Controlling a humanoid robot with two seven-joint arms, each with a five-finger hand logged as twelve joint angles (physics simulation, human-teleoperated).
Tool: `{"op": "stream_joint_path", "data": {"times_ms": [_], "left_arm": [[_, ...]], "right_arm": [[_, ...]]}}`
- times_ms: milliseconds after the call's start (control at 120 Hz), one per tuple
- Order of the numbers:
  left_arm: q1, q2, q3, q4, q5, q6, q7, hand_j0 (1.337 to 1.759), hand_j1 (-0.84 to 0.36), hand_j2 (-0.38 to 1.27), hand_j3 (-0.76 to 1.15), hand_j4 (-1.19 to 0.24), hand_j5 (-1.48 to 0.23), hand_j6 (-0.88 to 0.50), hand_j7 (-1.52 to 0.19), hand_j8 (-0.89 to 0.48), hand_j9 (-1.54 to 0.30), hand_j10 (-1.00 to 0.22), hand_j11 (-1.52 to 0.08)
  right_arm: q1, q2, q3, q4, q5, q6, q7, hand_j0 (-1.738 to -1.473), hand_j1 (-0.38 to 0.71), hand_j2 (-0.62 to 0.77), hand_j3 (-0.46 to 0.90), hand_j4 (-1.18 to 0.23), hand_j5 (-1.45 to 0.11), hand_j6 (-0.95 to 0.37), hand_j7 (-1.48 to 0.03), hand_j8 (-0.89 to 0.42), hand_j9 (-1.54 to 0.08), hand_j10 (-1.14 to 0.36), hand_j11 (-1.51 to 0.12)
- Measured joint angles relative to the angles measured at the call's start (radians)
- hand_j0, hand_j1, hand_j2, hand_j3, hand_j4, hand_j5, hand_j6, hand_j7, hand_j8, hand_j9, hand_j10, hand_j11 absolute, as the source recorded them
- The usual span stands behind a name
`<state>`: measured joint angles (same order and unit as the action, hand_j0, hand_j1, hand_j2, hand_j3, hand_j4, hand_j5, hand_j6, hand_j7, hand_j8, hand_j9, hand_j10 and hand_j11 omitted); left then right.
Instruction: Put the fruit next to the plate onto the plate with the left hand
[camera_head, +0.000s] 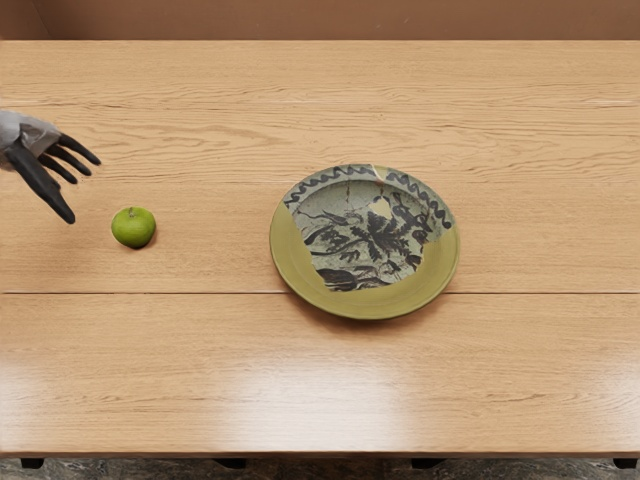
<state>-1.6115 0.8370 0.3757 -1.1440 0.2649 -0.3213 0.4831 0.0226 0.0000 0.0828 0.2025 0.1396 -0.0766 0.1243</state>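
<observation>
A small green fruit (133, 227) lies on the wooden table (320, 380), well to the left of the plate. The plate (292, 258) is olive green with a dark floral pattern and holds nothing. My left hand (52, 168) comes in from the left edge, up and to the left of the fruit, apart from it. Its dark fingers (75, 152) are spread and hold nothing. The right arm does not show.
The table's front edge runs along the bottom of the view and a brown wall stands behind its far edge. A seam crosses the tabletop below the fruit and passes under the lower part of the plate.
</observation>
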Motion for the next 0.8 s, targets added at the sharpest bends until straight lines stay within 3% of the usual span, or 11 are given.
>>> {"op": "stream_joint_path", "data": {"times_ms": [192, 392, 558, 658, 800], "left_arm": [[-0.122, -0.006, 0.132, -0.165, 0.010, 0.300, 0.009, 1.658, 0.05, 0.05, 0.00, -0.25, -0.33, -0.25, -0.32, -0.25, -0.32, -0.25, -0.32], [-0.130, -0.021, 0.234, -0.309, 0.012, 0.501, 0.030, 1.658, 0.05, 0.05, 0.00, -0.25, -0.32, -0.25, -0.32, -0.25, -0.32, -0.25, -0.32], [-0.125, -0.116, 0.273, -0.359, 0.012, 0.608, 0.044, 1.658, 0.05, 0.05, 0.00, -0.25, -0.32, -0.25, -0.32, -0.25, -0.32, -0.25, -0.32], [-0.125, -0.198, 0.310, -0.369, 0.008, 0.693, 0.046, 1.658, 0.05, 0.05, 0.00, -0.25, -0.32, -0.25, -0.32, -0.25, -0.32, -0.25, -0.32], [-0.126, -0.239, 0.343, -0.372, 0.001, 0.781, 0.063, 1.658, 0.05, 0.05, 0.00, -0.25, -0.32, -0.25, -0.32, -0.25, -0.32, -0.25, -0.32]], "right_arm": [[0.001, 0.000, 0.000, 0.000, 0.000, 0.001, 0.000, -1.658, -0.31, -0.01, 0.00, -0.03, -0.05, -0.03, -0.05, -0.03, -0.05, -0.03, -0.05], [0.002, 0.000, 0.000, 0.001, 0.000, 0.001, 0.000, -1.658, -0.31, -0.01, 0.00, -0.03, -0.05, -0.03, -0.05, -0.03, -0.05, -0.03, -0.05], [0.002, 0.000, 0.000, 0.001, 0.000, 0.002, 0.000, -1.658, -0.31, -0.01, 0.00, -0.03, -0.05, -0.03, -0.05, -0.03, -0.05, -0.03, -0.05], [0.002, 0.000, 0.000, 0.001, 0.000, 0.003, 0.000, -1.658, -0.31, -0.01, 0.00, -0.03, -0.05, -0.03, -0.05, -0.03, -0.05, -0.03, -0.05], [0.002, 0.000, 0.000, 0.001, 0.000, 0.003, 0.000, -1.658, -0.31, -0.01, 0.00, -0.03, -0.05, -0.03, -0.05, -0.03, -0.05, -0.03, -0.05]]}}
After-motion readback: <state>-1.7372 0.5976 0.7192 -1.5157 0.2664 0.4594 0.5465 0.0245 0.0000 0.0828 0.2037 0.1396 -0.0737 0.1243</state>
